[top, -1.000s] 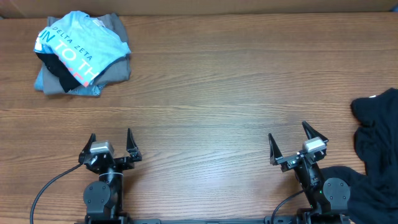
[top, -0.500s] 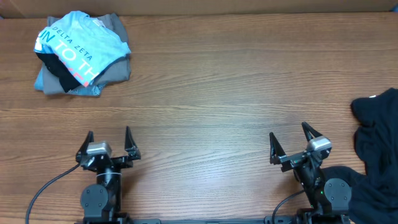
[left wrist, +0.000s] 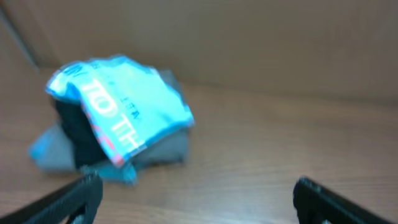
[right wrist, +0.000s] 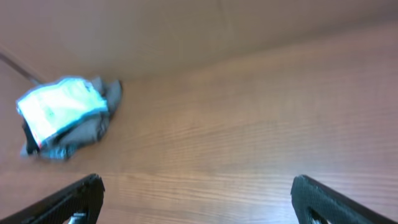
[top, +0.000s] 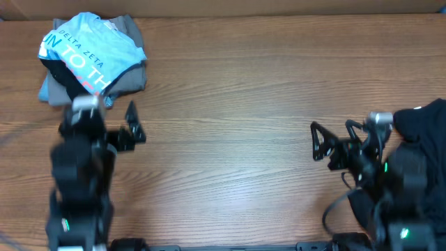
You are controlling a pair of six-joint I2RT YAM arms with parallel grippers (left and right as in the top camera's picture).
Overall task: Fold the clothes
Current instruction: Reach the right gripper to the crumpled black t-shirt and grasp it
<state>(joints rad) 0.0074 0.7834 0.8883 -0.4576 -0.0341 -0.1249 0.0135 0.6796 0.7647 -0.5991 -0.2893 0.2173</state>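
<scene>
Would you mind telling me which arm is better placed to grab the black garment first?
Right: the right end effector, open, sits beside the black garment; the left end effector is far off, by the light blue shirt.

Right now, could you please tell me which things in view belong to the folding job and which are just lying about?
Job: black garment, crumpled at the right edge; left gripper and right gripper, both open, empty.
Lying about: light blue printed shirt; grey garment beneath it, far-left corner.
</scene>
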